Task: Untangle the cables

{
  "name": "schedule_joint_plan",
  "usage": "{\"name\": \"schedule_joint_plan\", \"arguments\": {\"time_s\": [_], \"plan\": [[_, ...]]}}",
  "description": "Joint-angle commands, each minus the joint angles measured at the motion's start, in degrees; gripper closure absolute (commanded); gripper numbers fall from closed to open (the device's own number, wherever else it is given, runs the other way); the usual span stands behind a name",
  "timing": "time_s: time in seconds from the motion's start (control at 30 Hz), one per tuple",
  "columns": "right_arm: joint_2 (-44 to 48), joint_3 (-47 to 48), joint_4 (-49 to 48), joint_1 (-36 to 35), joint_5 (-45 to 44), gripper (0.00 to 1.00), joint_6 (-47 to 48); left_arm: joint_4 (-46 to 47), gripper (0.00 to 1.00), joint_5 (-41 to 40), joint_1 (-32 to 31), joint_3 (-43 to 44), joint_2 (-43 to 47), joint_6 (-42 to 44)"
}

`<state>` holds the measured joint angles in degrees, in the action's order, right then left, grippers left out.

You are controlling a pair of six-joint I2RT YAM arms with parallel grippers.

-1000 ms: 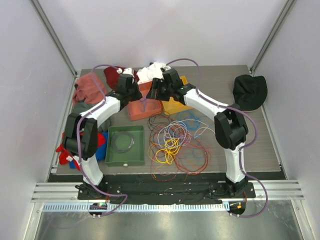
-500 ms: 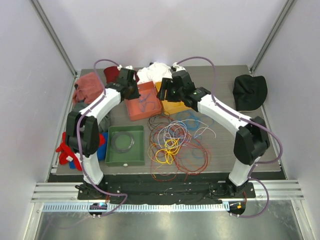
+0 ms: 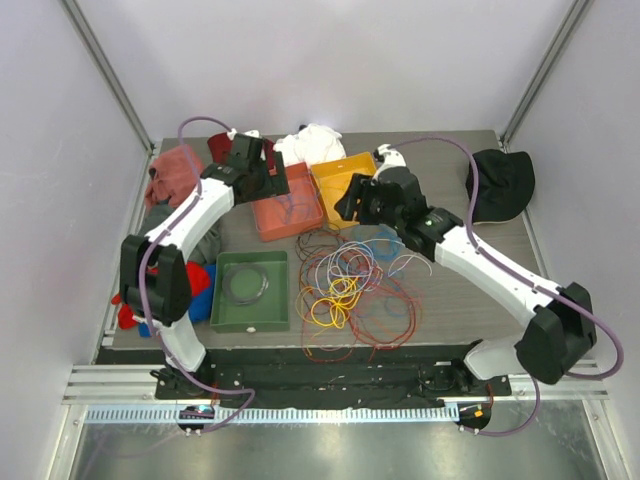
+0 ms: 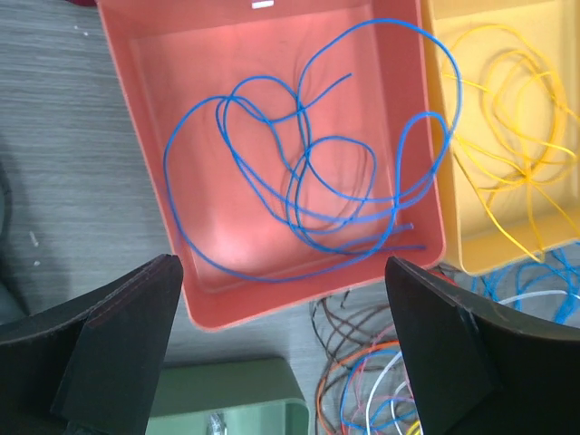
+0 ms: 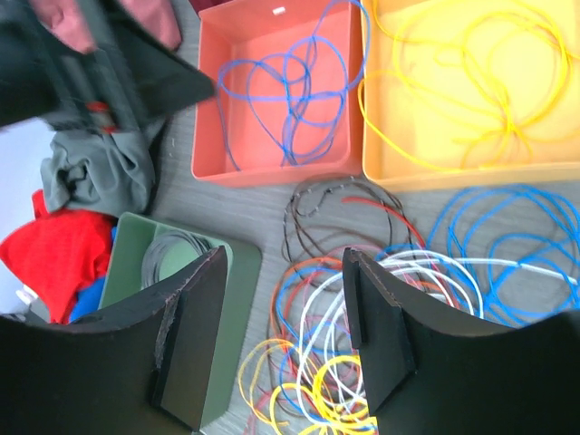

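A tangle of cables [image 3: 350, 285] in red, yellow, orange, white and blue lies mid-table, also seen in the right wrist view [image 5: 362, 299]. One blue cable [image 4: 299, 181] lies loose inside the red tray [image 3: 262, 220]. A yellow cable [image 5: 462, 82] lies in the yellow tray [image 3: 325, 175]. My left gripper [image 4: 281, 272] hovers open above the red tray's left part, nothing between its fingers [image 4: 127, 344]. My right gripper [image 5: 283, 272] hangs open over the yellow tray's front part, holding nothing.
A green tray [image 3: 225, 315] with a coiled grey cable stands front left. Cloths are heaped along the back and left: pink [image 3: 175, 175], white [image 3: 310, 145], grey [image 5: 95, 172], red and blue [image 3: 135, 305]. A black cap [image 3: 500, 185] lies back right.
The left gripper opened and the blue cable dropped into the red tray. The right arm stretched out to the right and its gripper moved up and right over the yellow tray.
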<state>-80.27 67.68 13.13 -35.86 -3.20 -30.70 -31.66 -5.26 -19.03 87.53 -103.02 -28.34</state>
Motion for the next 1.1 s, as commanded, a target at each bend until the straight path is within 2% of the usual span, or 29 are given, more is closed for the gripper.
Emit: {"name": "schedule_joint_plan", "arguments": {"time_s": [0.0,0.07,0.13,0.2,0.33,0.43,0.47,0.53,0.57,0.73,0.83,0.87,0.93,1.0,1.07], "plan": [[6.8,-6.9,-5.7,-0.5,-3.1,0.39,-1.1,6.9,0.00,0.5,-0.7,-4.7,8.8,-1.6],[9.8,-9.8,-6.6,-0.5,-3.7,0.40,-1.6,14.1,0.00,3.6,-1.5,-8.2,10.1,-3.1],[12.3,-13.5,-7.7,-0.6,-3.8,0.47,-2.3,17.3,0.00,9.0,-2.2,-9.0,8.2,-4.2],[13.7,-16.2,-7.9,-0.6,-3.3,0.55,-3.0,19.0,0.07,11.2,-3.8,-7.7,5.2,-4.6],[17.1,-19.0,-7.3,-0.5,-3.0,0.66,-3.5,20.7,0.21,15.4,-5.2,-2.6,-1.7,-5.8],[19.4,-20.3,-6.4,-0.6,-4.0,0.73,-3.1,25.0,0.34,19.0,-5.3,-1.1,-5.3,-8.2],[19.9,-20.6,-6.1,-0.5,-4.3,0.75,-3.0,25.7,0.43,19.8,-5.3,-0.7,-7.2,-8.8],[21.0,-20.8,-5.0,-0.5,-4.8,0.77,-2.4,25.9,0.52,21.0,-5.3,0.6,-8.7,-9.8],[21.4,-20.9,-4.6,-0.5,-5.3,0.77,-2.3,25.9,0.58,20.9,-5.3,0.7,-9.3,-10.0],[22.7,-21.5,-3.5,-0.6,-5.9,0.80,-1.8,23.8,0.70,15.7,-4.7,-2.4,-9.0,-9.7],[22.8,-22.2,-3.6,-0.6,-5.9,0.81,-2.0,22.8,0.81,12.8,-3.4,-4.0,-8.5,-9.8],[22.9,-22.3,-3.5,-0.6,-5.8,0.81,-2.2,21.2,0.87,12.0,-2.7,-4.0,-8.6,-9.8],[23.0,-22.9,-3.5,-0.5,-5.7,0.82,-2.4,19.7,0.90,11.0,-2.2,-3.8,-9.3,-9.7],[23.6,-23.4,-3.5,-0.5,-5.8,0.82,-2.6,18.0,0.98,10.0,-1.5,-3.8,-10.0,-9.5],[24.2,-23.6,-3.5,-0.5,-6.1,0.83,-2.7,17.1,1.00,9.7,-0.8,-3.6,-10.7,-9.4]]}}
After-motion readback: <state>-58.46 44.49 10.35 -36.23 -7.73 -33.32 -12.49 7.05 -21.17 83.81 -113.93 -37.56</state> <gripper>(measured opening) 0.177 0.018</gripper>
